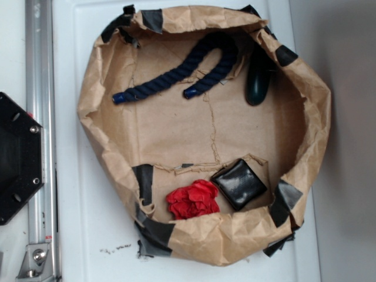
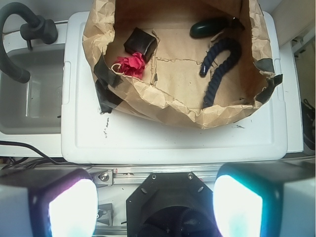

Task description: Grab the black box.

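**Claw parked far back; box crowded against the red wad**

Nearest the wrist camera, the claw (image 2: 155,202) fills the bottom edge. Its two fingers (image 2: 74,207) glow at left and right with a broad gap between them, so it is spread wide and holds nothing. It hangs over the robot's black base (image 2: 168,202), well apart from the work.

Beyond it lies a white counter (image 2: 173,138), then the crumpled wall of a brown paper bag (image 2: 148,96), rolled down into a shallow bowl and patched with black tape (image 1: 144,179).

Just inside that wall sits a red paper wad (image 2: 131,65). The black box (image 2: 140,41) sits right behind it — touching or nearly so — in the bag's corner, glossy and turned cornerwise. Further in lie a navy rope (image 2: 219,61), bent into a hook, and a dark oval object (image 2: 207,27) at the far wall.

Risks, as a judgement:

- A finger could land on the wad or catch the paper wall, since both hem the box in.
- The claw might take the wad along with the box, or shove the box under the paper fold.
- The box's slick, wrinkled skin may slip from a shallow pinch.
- Tape patches and the oval object are also dark — easy to mistake for the target.
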Robot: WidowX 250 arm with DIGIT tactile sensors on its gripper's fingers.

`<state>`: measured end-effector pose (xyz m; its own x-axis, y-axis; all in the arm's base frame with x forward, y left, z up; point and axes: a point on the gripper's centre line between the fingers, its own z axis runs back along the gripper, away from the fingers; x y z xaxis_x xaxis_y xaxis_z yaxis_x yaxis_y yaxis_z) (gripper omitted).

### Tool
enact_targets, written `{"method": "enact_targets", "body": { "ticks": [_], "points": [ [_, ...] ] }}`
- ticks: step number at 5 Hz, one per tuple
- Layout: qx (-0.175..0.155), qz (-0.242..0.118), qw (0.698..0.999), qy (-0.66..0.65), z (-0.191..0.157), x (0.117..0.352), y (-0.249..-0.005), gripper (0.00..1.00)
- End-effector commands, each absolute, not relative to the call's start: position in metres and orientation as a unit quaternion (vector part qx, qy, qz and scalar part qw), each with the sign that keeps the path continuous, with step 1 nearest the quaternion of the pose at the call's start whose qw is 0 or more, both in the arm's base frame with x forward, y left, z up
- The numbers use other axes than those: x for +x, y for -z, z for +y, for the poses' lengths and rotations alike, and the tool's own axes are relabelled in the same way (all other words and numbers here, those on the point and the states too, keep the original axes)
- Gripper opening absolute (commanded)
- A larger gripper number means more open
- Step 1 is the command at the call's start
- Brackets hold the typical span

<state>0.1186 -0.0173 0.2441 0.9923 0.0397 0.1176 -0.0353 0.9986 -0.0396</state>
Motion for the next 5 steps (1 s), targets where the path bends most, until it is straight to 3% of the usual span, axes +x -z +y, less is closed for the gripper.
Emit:
{"method": "enact_targets", "body": {
  "ticks": [1, 2, 3, 4, 5],
  "points": [
    [-0.019, -0.059, 0.998, -0.019, -0.017, 0.119, -0.244, 1.0],
    [0.032, -0.09, 0.995, -0.031, 0.002, 0.165, -0.237, 1.0],
    [0.083, -0.091, 0.991, -0.05, 0.017, 0.214, -0.21, 1.0],
    [0.079, -0.098, 0.991, 0.043, 0.009, 0.266, -0.18, 1.0],
    [0.081, -0.127, 0.982, 0.114, 0.023, 0.277, -0.158, 1.0]
  ]
}}
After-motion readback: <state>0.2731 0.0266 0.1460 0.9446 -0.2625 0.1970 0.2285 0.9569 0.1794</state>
